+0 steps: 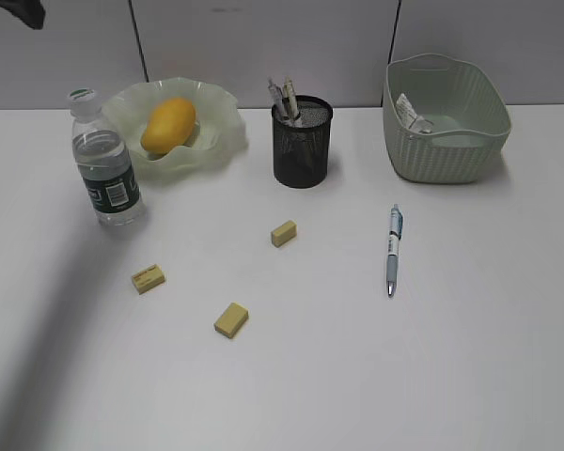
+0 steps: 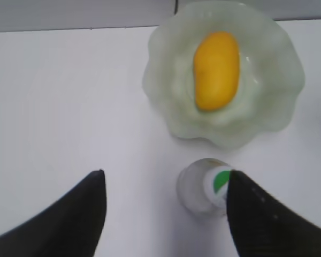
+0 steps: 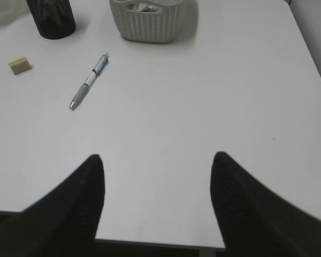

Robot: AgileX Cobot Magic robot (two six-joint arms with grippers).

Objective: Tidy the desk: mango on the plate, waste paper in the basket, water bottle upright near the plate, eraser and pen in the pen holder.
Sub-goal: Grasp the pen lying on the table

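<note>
The mango (image 1: 168, 125) lies in the ruffled pale-green plate (image 1: 221, 141) at the back left of the counter (image 1: 357, 376); that item reads as done. The water bottle (image 1: 103, 162) stands upright just beside the plate's front left edge, cap up, so this also appears complete. A crumpled white scrap, taken to be the waste paper (image 1: 409, 113), rests inside the woven basket (image 1: 451, 155) at the back right. The black mesh pen holder (image 1: 302, 146) stands between plate and basket with several pens already upright in it. Outstanding: one blue-and-white pen (image 1: 393, 249) lies flat in front of the basket, and three yellowish erasers (image 1: 284, 233) (image 1: 148, 278) (image 1: 231, 319) are spread on the open surface in front of the holder, none touching another. In my judgement, roughly half the work remains. The left hand (image 2: 166, 187) hovers over the bottle cap, fingers spread wide and holding nothing; one finger lies over the cap's edge in view, contact not determinable. The right hand (image 3: 155, 166) hangs released above bare counter near the front edge, empty. The counter is plain white and matte; grey panelled partition walls (image 1: 263, 47) stand directly behind it.
</note>
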